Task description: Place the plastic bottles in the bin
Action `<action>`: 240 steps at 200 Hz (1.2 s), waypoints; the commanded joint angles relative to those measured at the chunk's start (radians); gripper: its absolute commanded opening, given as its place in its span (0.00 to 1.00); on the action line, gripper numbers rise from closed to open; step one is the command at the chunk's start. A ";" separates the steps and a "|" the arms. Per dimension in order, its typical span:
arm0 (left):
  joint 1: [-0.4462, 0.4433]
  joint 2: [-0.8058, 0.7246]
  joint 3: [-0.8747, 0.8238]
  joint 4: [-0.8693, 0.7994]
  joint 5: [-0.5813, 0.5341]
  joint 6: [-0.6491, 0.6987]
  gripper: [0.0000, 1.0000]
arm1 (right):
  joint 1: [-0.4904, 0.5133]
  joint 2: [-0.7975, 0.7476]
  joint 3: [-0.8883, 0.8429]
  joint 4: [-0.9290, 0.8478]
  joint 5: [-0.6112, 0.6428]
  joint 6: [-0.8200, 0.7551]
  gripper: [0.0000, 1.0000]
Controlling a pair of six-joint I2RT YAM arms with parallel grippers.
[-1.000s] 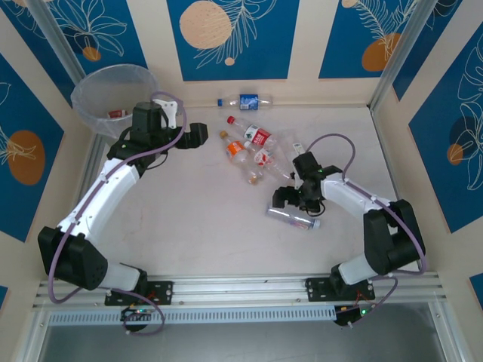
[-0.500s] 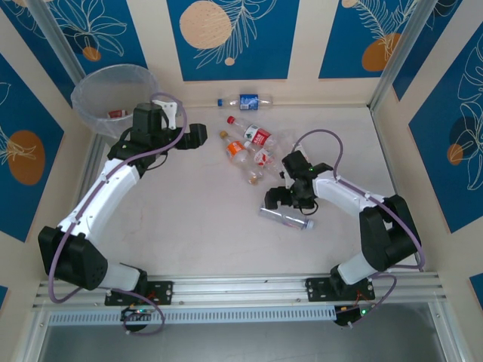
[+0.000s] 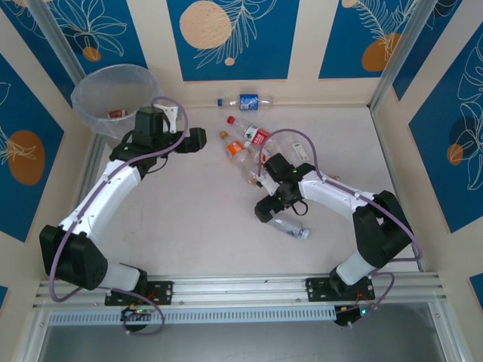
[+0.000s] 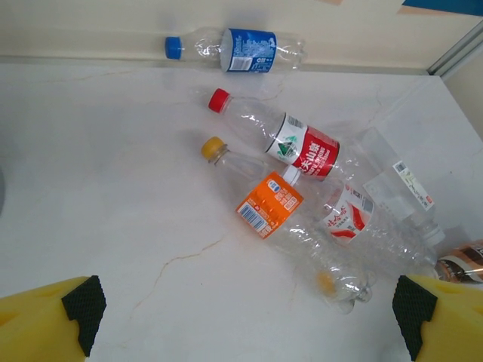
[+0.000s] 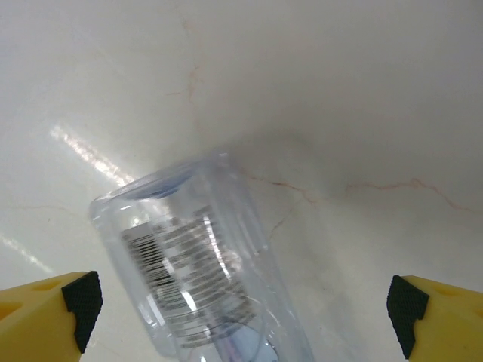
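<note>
Nearest me, the right gripper [image 5: 241, 302] hung with its yellow jaws spread wide over a clear, ribbed plastic bottle with a barcode label [image 5: 198, 280], which lay on the pale, veined table [image 5: 339, 90]. Flat-sided and slick, it could have slid away if I closed off-centre. Beyond lay a heap of thin, crumpled bottles with red and orange labels [image 3: 240, 151]. The left gripper [image 3: 196, 139], likewise wide open and empty, faced them. A blue-labelled bottle [image 3: 247, 100] rested against the far wall, and the round grey bag-lined bin [image 3: 90, 117] stood far left.

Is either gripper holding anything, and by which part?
Nothing is held. The left gripper and right gripper are both open; the right one hovers over a clear plastic bottle, not gripping it.
</note>
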State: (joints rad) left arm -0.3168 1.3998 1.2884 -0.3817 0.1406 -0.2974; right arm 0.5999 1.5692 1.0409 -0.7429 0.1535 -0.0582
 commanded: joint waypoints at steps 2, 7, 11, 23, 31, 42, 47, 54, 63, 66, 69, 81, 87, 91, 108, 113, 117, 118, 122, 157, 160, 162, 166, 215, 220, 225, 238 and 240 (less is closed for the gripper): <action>-0.010 -0.022 -0.019 -0.005 -0.036 0.032 0.99 | 0.003 0.021 0.021 -0.104 -0.082 -0.131 0.99; -0.010 -0.026 -0.023 -0.004 -0.041 0.034 0.99 | 0.004 0.023 0.017 -0.110 -0.088 -0.140 0.99; -0.010 -0.029 -0.026 -0.004 -0.043 0.035 0.99 | 0.005 0.025 0.014 -0.115 -0.097 -0.147 0.99; -0.010 -0.036 -0.034 -0.001 -0.051 0.039 0.99 | 0.008 0.033 0.006 -0.118 -0.118 -0.160 0.99; -0.010 -0.036 -0.038 0.000 -0.054 0.040 0.99 | 0.011 0.043 0.004 -0.113 -0.116 -0.158 1.00; -0.011 -0.038 -0.038 -0.001 -0.057 0.041 0.99 | 0.011 0.060 0.005 -0.097 -0.103 -0.140 1.00; -0.010 -0.039 -0.038 0.000 -0.057 0.042 0.99 | 0.010 0.065 0.007 -0.087 -0.094 -0.129 0.99; -0.010 -0.037 -0.038 -0.001 -0.056 0.042 0.99 | 0.007 0.073 0.010 -0.069 -0.085 -0.114 0.98; -0.010 -0.035 -0.039 -0.001 -0.056 0.041 0.99 | 0.001 0.084 0.013 -0.053 -0.085 -0.099 0.98; -0.010 -0.037 -0.039 -0.001 -0.055 0.040 0.99 | 0.000 0.088 0.013 -0.049 -0.084 -0.095 0.97; -0.010 -0.038 -0.040 0.001 -0.055 0.041 0.99 | 0.000 0.091 0.015 -0.044 -0.082 -0.092 0.97; -0.010 -0.037 -0.040 -0.001 -0.053 0.038 0.99 | 0.003 0.117 0.026 -0.049 -0.065 -0.088 0.96; -0.010 -0.039 -0.040 -0.004 -0.053 0.037 0.99 | 0.004 0.130 0.030 -0.057 -0.051 -0.088 0.96; -0.010 -0.039 -0.040 -0.004 -0.053 0.037 0.99 | 0.003 0.137 0.031 -0.064 -0.044 -0.088 0.96; -0.010 -0.048 -0.041 -0.012 -0.058 0.040 0.99 | -0.002 0.142 0.024 -0.085 -0.013 -0.096 0.96; -0.010 -0.050 -0.041 -0.011 -0.060 0.042 0.99 | -0.004 0.134 0.017 -0.092 -0.011 -0.101 0.97; -0.010 -0.052 -0.043 -0.013 -0.062 0.042 0.99 | -0.007 0.128 0.011 -0.096 -0.011 -0.109 0.98; -0.010 -0.052 -0.043 -0.013 -0.063 0.043 0.99 | -0.008 0.126 0.010 -0.097 -0.010 -0.112 0.97; -0.010 -0.056 -0.044 -0.013 -0.064 0.043 0.99 | -0.010 0.116 0.003 -0.100 -0.008 -0.121 0.98; -0.010 -0.059 -0.051 -0.013 -0.080 0.049 0.99 | -0.024 0.075 -0.025 -0.145 0.042 -0.187 0.99; -0.010 -0.059 -0.050 -0.012 -0.079 0.048 0.99 | -0.025 0.076 -0.025 -0.148 0.048 -0.191 0.99; -0.010 -0.060 -0.049 -0.010 -0.079 0.047 0.99 | -0.025 0.078 -0.026 -0.151 0.053 -0.194 0.99; -0.010 -0.058 -0.050 -0.010 -0.078 0.048 0.99 | -0.026 0.082 -0.027 -0.158 0.063 -0.198 0.99; -0.009 -0.058 -0.046 -0.010 -0.072 0.057 0.99 | -0.063 0.095 -0.056 -0.239 0.137 -0.285 0.99; -0.010 -0.058 -0.046 -0.012 -0.073 0.059 0.99 | -0.063 0.090 -0.065 -0.244 0.143 -0.304 0.99; -0.009 -0.059 -0.046 -0.014 -0.073 0.062 0.99 | -0.064 0.084 -0.073 -0.249 0.151 -0.322 0.99; -0.009 -0.060 -0.047 -0.016 -0.076 0.068 0.99 | -0.069 0.066 -0.093 -0.247 0.166 -0.363 0.99; -0.009 -0.061 -0.048 -0.016 -0.077 0.069 0.99 | -0.069 0.062 -0.098 -0.245 0.170 -0.368 0.99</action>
State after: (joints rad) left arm -0.3168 1.3609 1.2480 -0.3824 0.0761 -0.2531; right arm 0.5396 1.6657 0.9848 -0.9295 0.2790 -0.3199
